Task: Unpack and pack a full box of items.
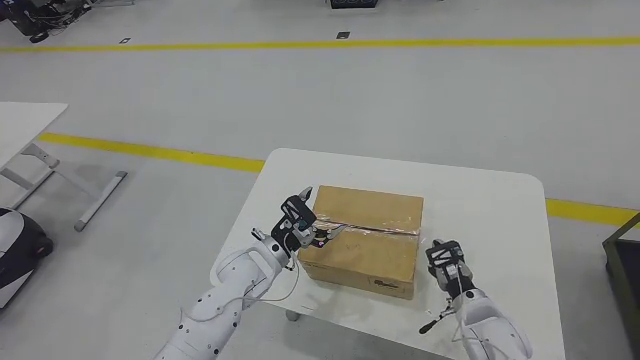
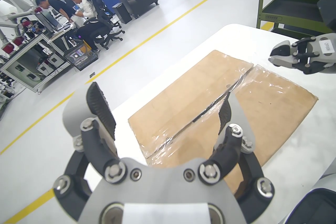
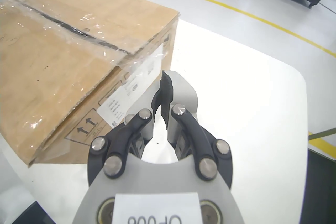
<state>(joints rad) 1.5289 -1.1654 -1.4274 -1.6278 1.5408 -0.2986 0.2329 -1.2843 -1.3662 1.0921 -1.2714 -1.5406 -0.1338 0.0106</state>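
My left pincer (image 2: 161,92) stands wide, its two fingers far apart, at one short end of the cardboard box (image 1: 365,228). The box lies straight ahead of this pincer and partly beneath it, flat on the white table (image 1: 480,185), with its flaps closed. One finger (image 2: 228,109) sits over the seam (image 2: 202,114) that runs away from the pincer along the top of the box; I cannot tell whether it touches. The other finger (image 2: 99,104) hangs beyond the box's edge, above the table. The clear tape (image 3: 65,28) over the seam is wrinkled, and a dark slit shows along it.

My right pincer (image 3: 164,83) is pressed narrow, fingers together with nothing between them. It is at the opposite end of the box, low over the table. The box's labelled end wall (image 3: 126,93) is just beside it but not touching it.
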